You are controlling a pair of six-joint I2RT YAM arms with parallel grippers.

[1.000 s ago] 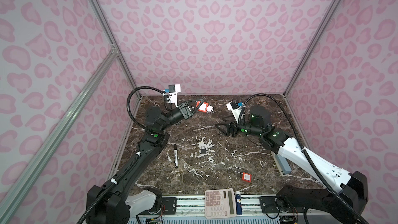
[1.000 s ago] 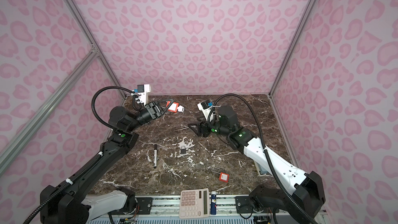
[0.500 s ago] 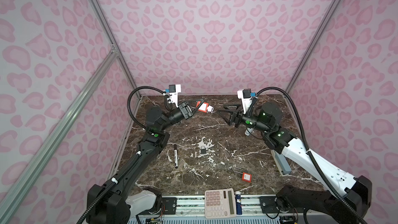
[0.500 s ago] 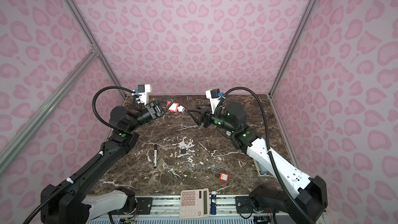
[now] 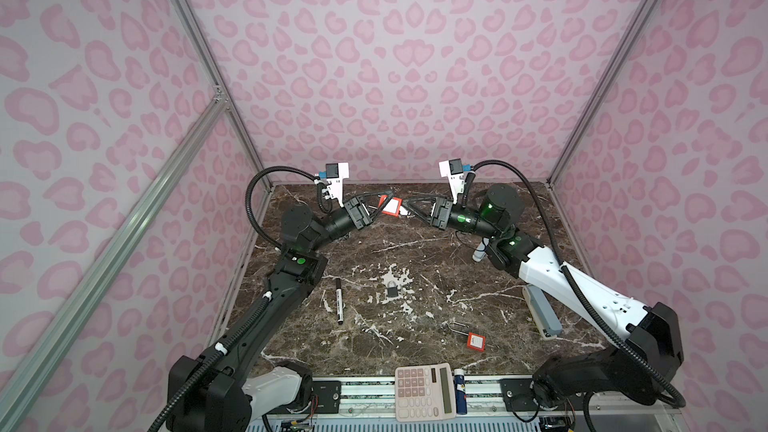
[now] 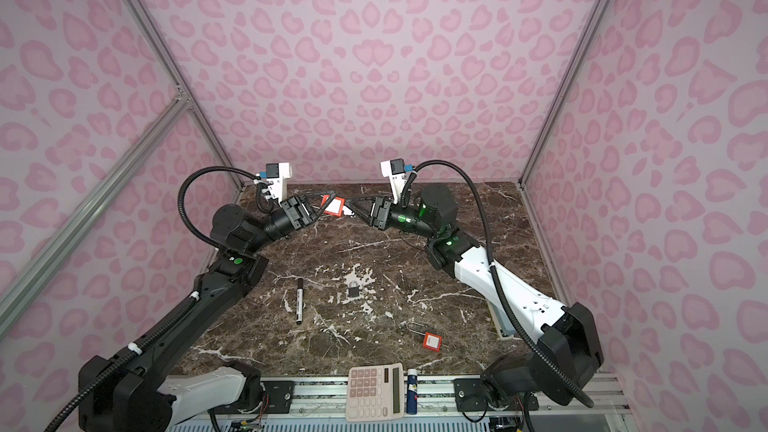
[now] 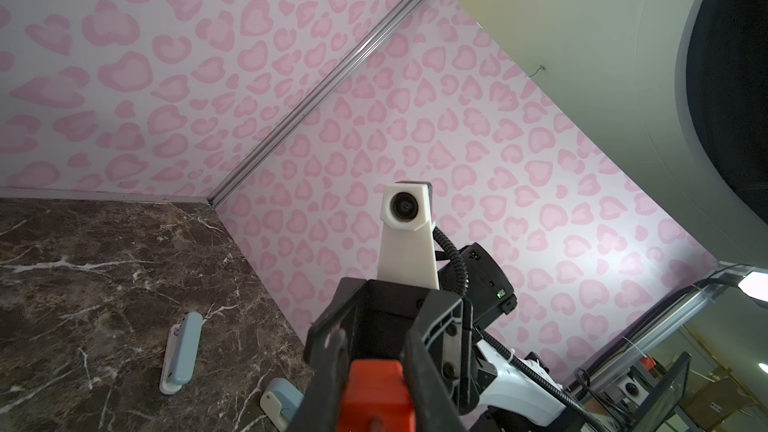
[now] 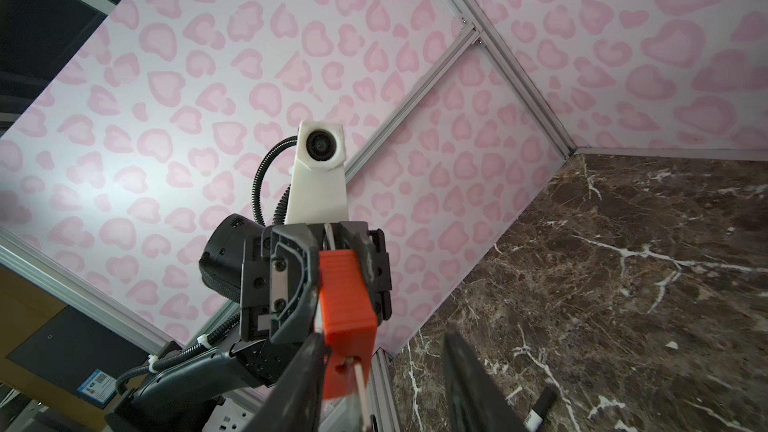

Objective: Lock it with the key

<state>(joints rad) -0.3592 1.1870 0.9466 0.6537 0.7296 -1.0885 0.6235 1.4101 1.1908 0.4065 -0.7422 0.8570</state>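
Observation:
A red padlock (image 5: 390,205) (image 6: 333,205) hangs above the back of the marble table, and my left gripper (image 5: 376,206) (image 7: 374,347) is shut on its body (image 7: 376,396). A thin pale key (image 8: 359,384) sticks out of the lock's (image 8: 345,297) end face. My right gripper (image 5: 409,206) (image 6: 353,206) (image 8: 386,340) faces the left one, its jaws apart on either side of the key. The key lies close against one finger (image 8: 299,388); the other finger (image 8: 469,388) stands well off it. I cannot tell whether the key touches a pad.
On the table lie a black marker (image 5: 339,300), a small grey padlock (image 5: 391,289), a second red padlock (image 5: 473,340) and a grey-blue stapler (image 5: 540,313) by the right edge. A calculator (image 5: 424,392) and a blue stick (image 5: 459,396) sit on the front rail.
My right arm has risen higher and swung back to meet the held padlock, and its jaws have narrowed around the key. The left arm has not moved.

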